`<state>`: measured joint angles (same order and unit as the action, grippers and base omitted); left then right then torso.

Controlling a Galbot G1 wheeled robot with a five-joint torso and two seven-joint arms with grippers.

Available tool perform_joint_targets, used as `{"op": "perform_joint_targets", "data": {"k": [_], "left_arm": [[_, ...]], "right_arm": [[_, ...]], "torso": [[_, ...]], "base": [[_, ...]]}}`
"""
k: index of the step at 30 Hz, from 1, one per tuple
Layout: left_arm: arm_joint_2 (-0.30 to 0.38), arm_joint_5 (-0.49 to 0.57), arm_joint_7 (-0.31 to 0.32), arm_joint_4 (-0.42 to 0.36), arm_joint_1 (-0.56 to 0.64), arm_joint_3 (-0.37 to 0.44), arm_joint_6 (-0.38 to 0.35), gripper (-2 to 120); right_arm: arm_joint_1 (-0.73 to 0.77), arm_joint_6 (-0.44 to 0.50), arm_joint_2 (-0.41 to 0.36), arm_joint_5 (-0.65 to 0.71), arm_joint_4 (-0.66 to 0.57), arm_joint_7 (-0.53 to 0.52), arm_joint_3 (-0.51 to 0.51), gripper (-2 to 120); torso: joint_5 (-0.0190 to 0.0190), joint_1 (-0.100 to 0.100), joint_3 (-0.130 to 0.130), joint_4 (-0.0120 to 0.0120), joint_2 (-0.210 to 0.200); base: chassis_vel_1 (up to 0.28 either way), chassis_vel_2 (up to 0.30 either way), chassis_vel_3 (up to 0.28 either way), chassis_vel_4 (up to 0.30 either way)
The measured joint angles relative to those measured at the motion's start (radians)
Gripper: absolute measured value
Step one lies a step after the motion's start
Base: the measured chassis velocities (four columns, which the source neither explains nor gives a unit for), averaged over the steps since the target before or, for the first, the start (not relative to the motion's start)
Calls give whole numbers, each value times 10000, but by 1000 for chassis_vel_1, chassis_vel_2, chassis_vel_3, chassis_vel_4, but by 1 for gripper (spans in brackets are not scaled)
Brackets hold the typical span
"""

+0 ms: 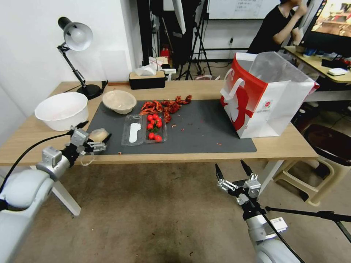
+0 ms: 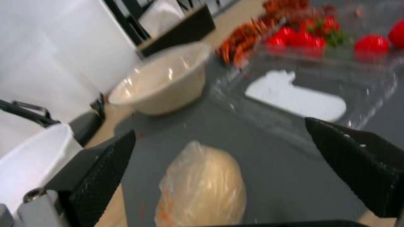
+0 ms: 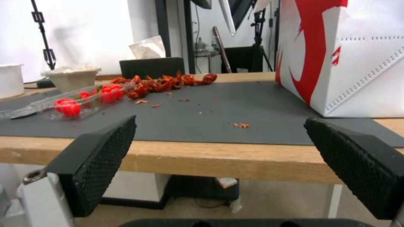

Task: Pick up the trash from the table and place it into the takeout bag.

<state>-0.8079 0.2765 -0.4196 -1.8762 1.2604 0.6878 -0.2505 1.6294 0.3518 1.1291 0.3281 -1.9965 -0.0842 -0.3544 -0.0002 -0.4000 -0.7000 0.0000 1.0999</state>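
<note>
Standing on the right end of the dark grey mat (image 1: 204, 128), the one takeout bag (image 1: 265, 96) gapes open at the top in the head view, and everything else sits left of that bag: a heap of red shells (image 1: 166, 106), one clear clamshell tray (image 1: 144, 129) holding about eight cherry tomatoes (image 1: 153, 126) and a white label, one shallow beige bowl (image 1: 119, 101) at the mat's far left corner, one white tub (image 1: 62, 109) off the mat on the light-wood table (image 1: 285, 146), one desk lamp (image 1: 76, 40) and one black tissue box (image 1: 147, 79) at the far edge. At the mat's near left corner, farthest from the bag, lies the knotted clear bag with its beige lump (image 1: 98, 135), and the left gripper (image 1: 95, 140) reaches to it with fingers apart on either side, not visibly clamped. The right gripper (image 1: 233, 171) hangs below the table's front edge, short of the bag, fingers spread and holding nothing. From the left wrist view, the lump (image 2: 204, 186) lies on the mat between two wide-open black pads (image 2: 103, 170) without clearly touching them, with the bowl (image 2: 162, 83) and tray (image 2: 303, 91) beyond it. From the right wrist view, the empty pads (image 3: 101, 157) stand wide apart in front of the table edge, and the bag's red and white side (image 3: 345, 53) shows perforated fold lines, with loose shell crumbs (image 3: 242, 125) on the mat beside it.
</note>
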Motion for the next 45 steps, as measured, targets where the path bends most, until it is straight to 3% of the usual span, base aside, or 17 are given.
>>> {"op": "perform_joint_targets", "data": {"k": [5, 7, 15, 23, 35, 38, 43, 45], "left_arm": [[326, -230, -171, -42, -288, -242, -1224, 100], [486, -207, -158, -88, -588, -543, -2058, 100], [600, -196, 162, 214, -926, -854, -2657, 100], [626, -176, 261, 559, -985, -921, -2666, 99], [643, -93, 364, 619, -1067, -1027, -2566, 59], [639, -77, 363, 638, -1013, -1027, -2495, 45], [637, -26, 354, 639, -983, -1027, -2477, 33], [644, 132, 341, 678, -989, -1023, -2348, 22]], "right_arm": [[13, -4, 3, -30, 15, -29, -20, 100], [45, -4, 2, -36, 38, -33, -33, 100], [34, -1, -12, -43, 64, -53, -20, 100], [18, 23, 12, -42, 152, -76, -17, 100], [51, 41, 67, -57, 182, -111, 36, 100], [72, 44, 29, -57, 164, -130, 9, 100], [73, 44, 15, -61, 147, -136, 10, 100], [60, 24, 11, -69, 122, -140, 32, 100]], "torso": [[1, 0, 0, 1, 0], [1, 1, 0, -1, 0], [2, 1, 0, 1, 0], [1, 1, 0, 1, 1], [2, 1, 1, 0, 1], [2, 0, 1, 0, 3], [2, 1, 0, 1, 2], [1, 0, 1, 1, 2]], "base": [[0, 0, 0, 0], [0, 0, 0, 0], [0, 0, 0, 0], [0, 0, 0, 0], [0, 0, 0, 0], [0, 0, 0, 0], [0, 0, 0, 0], [0, 0, 0, 0]]}}
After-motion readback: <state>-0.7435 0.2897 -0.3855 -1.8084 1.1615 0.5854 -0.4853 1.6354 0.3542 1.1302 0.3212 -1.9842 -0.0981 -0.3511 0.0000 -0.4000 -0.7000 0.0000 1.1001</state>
